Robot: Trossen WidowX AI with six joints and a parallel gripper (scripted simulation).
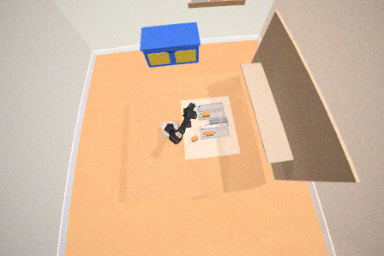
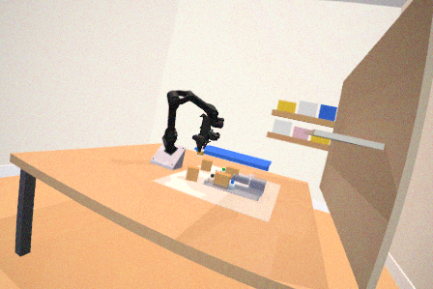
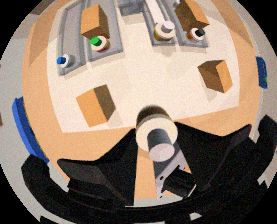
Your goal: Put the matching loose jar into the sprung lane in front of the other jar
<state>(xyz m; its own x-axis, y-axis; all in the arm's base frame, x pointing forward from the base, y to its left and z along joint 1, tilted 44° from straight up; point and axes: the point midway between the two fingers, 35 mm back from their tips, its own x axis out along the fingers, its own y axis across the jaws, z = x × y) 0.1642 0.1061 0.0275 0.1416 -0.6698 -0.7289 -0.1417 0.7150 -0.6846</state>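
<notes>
While the claw [image 1: 191, 107] [image 2: 200, 150] [image 3: 154, 128] is clamping on the pale-capped loose jar [image 2: 200, 153] [image 3: 161, 150] and holding it above the counter [image 2: 121, 187], the matching jar [image 3: 164, 31] is standing in its lane at twelve o'clock from the claw in the wrist view. In that same view, the green-capped jar [image 3: 99, 43] is sitting at eleven o'clock, the black-capped jar [image 3: 196, 34] is occupying one o'clock, and a wooden block [image 3: 96, 106] is resting on the pale mat [image 3: 139, 75] at ten o'clock.
</notes>
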